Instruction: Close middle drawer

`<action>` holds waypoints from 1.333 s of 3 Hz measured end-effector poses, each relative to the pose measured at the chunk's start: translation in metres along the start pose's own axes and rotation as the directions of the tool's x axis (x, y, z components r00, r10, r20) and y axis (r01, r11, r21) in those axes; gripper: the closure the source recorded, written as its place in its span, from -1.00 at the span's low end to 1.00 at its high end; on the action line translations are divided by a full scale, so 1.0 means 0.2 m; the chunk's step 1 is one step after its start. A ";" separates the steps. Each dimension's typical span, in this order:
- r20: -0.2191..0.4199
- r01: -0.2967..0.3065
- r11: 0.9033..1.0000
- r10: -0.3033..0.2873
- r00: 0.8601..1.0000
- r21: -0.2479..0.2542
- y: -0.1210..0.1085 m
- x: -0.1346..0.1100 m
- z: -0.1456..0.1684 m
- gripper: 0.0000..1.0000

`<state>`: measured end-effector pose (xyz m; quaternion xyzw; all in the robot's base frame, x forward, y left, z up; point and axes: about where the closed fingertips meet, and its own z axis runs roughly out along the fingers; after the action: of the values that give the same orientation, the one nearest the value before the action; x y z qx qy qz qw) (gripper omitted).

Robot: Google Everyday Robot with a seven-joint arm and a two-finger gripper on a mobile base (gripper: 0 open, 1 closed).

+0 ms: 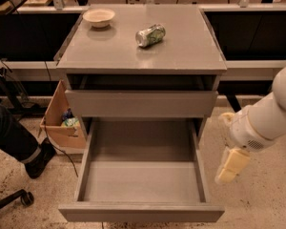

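Note:
The middle drawer [140, 182] is pulled far out of the grey cabinet [181, 46] towards me. It is empty, with grey inner walls, and its flat front panel [140, 213] is at the bottom of the view. The drawer above it [140, 104] stands slightly open, with a dark gap under the cabinet top. My gripper [230, 168], cream-coloured on a white arm, hangs pointing down just right of the open drawer's right wall. It is near the front corner, apart from the drawer and holding nothing.
A white bowl [99, 17] and a crushed can [150, 35] lie on the cabinet top. An open cardboard box [62, 123] stands left of the cabinet. A person's leg and shoe [19, 142] and a chair wheel [26, 198] are at the left. Light wooden tables run behind.

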<state>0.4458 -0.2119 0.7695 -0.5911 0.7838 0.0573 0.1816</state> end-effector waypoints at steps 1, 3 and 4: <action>0.057 -0.058 0.998 0.059 0.997 -0.030 0.04 0.07 0.39 -1.00; 0.090 -0.115 0.991 0.122 0.989 -0.075 0.11 0.08 0.73 -1.00; 0.118 -0.126 0.989 0.135 0.984 -0.077 0.13 0.08 0.81 -1.00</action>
<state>0.4525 -0.1690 0.6104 -0.5397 0.8057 0.1326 0.2050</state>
